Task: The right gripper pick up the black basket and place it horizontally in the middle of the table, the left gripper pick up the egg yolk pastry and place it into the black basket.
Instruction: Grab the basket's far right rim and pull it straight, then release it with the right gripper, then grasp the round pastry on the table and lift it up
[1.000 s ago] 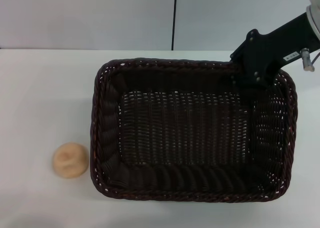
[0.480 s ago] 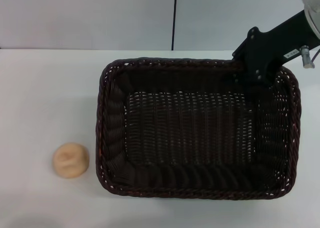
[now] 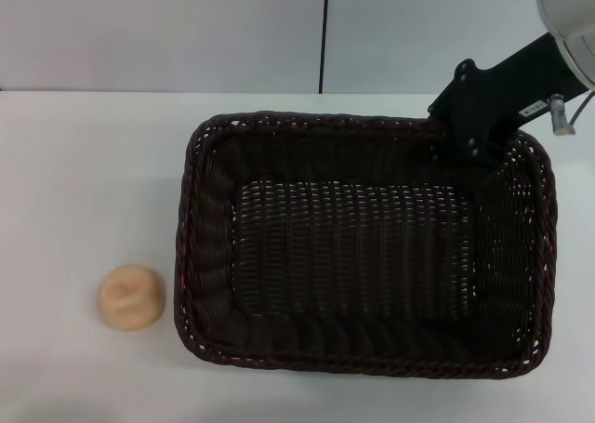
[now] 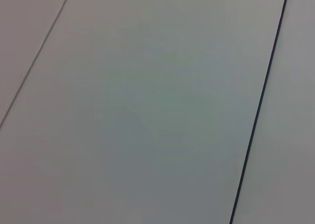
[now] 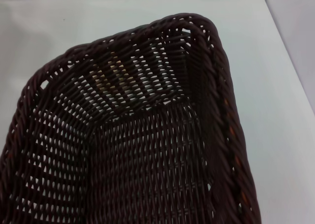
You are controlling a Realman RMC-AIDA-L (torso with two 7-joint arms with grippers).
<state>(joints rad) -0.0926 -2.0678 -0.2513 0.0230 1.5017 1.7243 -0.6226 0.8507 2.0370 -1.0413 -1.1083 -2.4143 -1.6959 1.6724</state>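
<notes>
Black basket (image 3: 363, 246) flat on table (image 3: 84, 181), egg yolk pastry (image 3: 131, 297) just left.

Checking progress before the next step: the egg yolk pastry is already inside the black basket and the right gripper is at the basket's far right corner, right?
Not quite. The head view shows the egg yolk pastry on the table, left of the black basket, not inside. The right gripper is at that corner.

Overhead head view; close wrist views

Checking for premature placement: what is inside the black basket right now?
Nothing lies inside the black basket; only its woven floor shows. The egg yolk pastry sits on the table beside it. The right gripper covers the far right corner, hiding its fingers.
</notes>
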